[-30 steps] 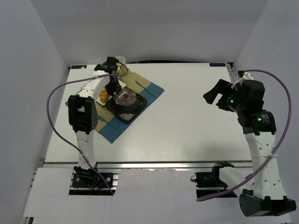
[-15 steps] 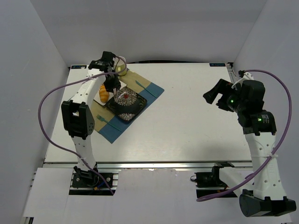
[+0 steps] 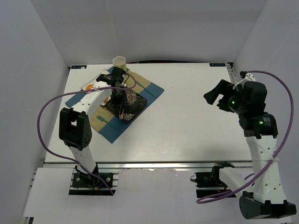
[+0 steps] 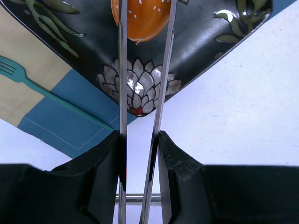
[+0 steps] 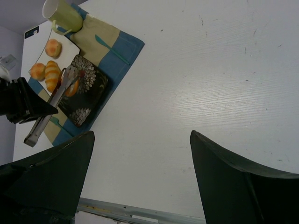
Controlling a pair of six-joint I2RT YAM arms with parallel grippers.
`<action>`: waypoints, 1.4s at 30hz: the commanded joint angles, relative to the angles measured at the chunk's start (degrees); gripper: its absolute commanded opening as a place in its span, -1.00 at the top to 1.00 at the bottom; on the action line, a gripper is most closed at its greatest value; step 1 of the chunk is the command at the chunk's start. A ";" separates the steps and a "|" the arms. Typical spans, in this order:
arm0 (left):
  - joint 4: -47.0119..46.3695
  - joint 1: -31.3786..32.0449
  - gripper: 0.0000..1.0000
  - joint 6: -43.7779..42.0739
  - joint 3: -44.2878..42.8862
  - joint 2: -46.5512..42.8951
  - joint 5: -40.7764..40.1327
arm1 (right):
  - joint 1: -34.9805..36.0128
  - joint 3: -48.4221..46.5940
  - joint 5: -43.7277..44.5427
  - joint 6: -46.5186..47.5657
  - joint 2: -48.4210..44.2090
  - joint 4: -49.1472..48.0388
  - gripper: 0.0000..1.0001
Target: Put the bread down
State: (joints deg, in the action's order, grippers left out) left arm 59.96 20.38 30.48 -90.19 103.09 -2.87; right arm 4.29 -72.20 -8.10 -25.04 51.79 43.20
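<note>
White bench point(image 3: 196, 130), grey walls on three sides. One blue and tan fabric placemat point(image 3: 110, 130) lies at the far left. On it are one black square plate with a floral pattern point(image 4: 201, 42), one teal fork point(image 4: 42, 91) and one teal knife point(image 5: 112, 49). One pale green cup point(image 5: 58, 13) stands at the mat's far corner, beside one white square plate point(image 5: 65, 46).

Bread count: four pieces. Three bread pieces point(image 5: 53, 47) rest on or at the edge of the white square plate; the right wrist view does not settle which. The fourth, an orange seeded bread roll point(image 4: 142, 18), is over the black plate, pinched between the two arms of one pair of metal tongs point(image 4: 122, 93). Whether it touches the plate cannot be told.

Left gripper point(image 4: 140, 140): fingers press the tongs' arms from both sides, squeezing them.

Right gripper point(image 5: 141, 135): hangs over the bench's right side, well apart from the mat. Its fingers are spread wide with nothing between them.
</note>
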 commanded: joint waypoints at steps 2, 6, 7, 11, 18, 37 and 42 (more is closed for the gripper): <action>-3.10 -0.08 0.29 -0.07 2.12 -3.77 -1.17 | 0.27 -0.66 -0.60 -0.01 -1.25 -0.84 -0.79; -3.80 0.01 0.27 -0.07 3.53 -3.60 -0.73 | 0.28 -0.31 -0.52 -0.01 -1.78 -0.40 -0.79; -3.80 0.10 0.25 -0.07 3.53 -3.42 -0.56 | 0.28 -0.31 -0.52 -0.10 -1.78 -0.40 -0.79; -2.93 0.45 -0.05 -0.16 3.18 -3.42 -0.55 | 0.28 -0.22 -0.34 -0.01 -2.04 -0.22 -0.79; -0.55 0.36 -0.37 -0.68 1.17 -4.04 -1.96 | 0.28 -0.04 -0.51 -0.10 -2.13 -0.40 -0.79; -11.70 5.10 -0.27 -12.63 3.43 -15.55 10.43 | 0.28 -2.15 5.80 -3.70 -1.96 -0.40 -0.79; -18.82 12.04 -0.28 -15.53 8.18 -16.87 12.10 | 0.19 -4.61 7.83 -4.49 -2.13 -0.05 -0.79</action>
State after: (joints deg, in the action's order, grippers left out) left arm 47.88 29.47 18.44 -84.42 87.64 5.63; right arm 4.29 -73.58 -2.85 -28.29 50.39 43.72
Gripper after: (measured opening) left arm 0.643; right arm 0.895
